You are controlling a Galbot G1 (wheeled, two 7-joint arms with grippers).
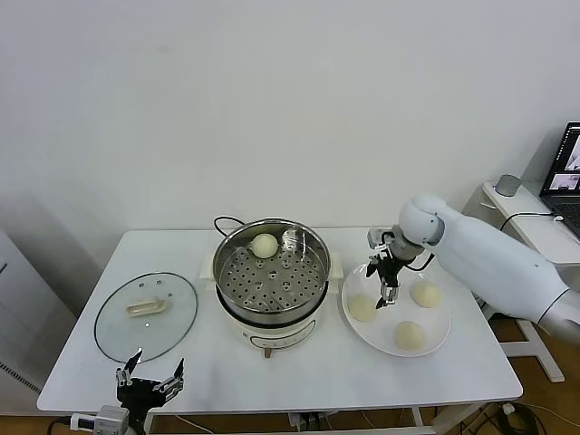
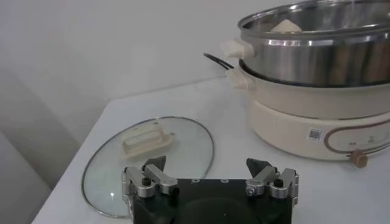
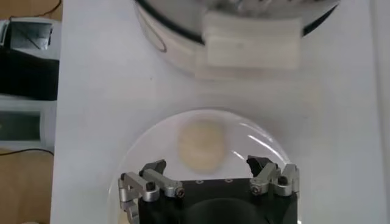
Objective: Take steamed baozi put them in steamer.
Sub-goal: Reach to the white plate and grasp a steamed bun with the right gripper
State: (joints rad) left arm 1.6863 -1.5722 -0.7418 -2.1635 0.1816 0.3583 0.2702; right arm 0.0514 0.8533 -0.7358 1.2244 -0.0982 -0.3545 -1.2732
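One baozi [image 1: 264, 245] lies in the steel steamer [image 1: 234, 252] on its white cooker base. Three baozi lie on the white plate [image 1: 435, 337]: one at its left [image 1: 362, 308], one at the back right [image 1: 424, 294], one at the front [image 1: 409, 335]. My right gripper [image 1: 387, 288] hangs open and empty just above the plate, over the left baozi [image 3: 202, 143], which sits between its open fingers [image 3: 153, 167] in the right wrist view. My left gripper [image 1: 149, 375] is open and empty, parked low at the table's front left edge.
The glass lid [image 1: 146, 314] lies flat on the table left of the steamer, also in the left wrist view [image 2: 148, 152]. The cooker's black cord [image 1: 224, 220] runs behind it. A side desk with a laptop [image 1: 566, 177] stands at the far right.
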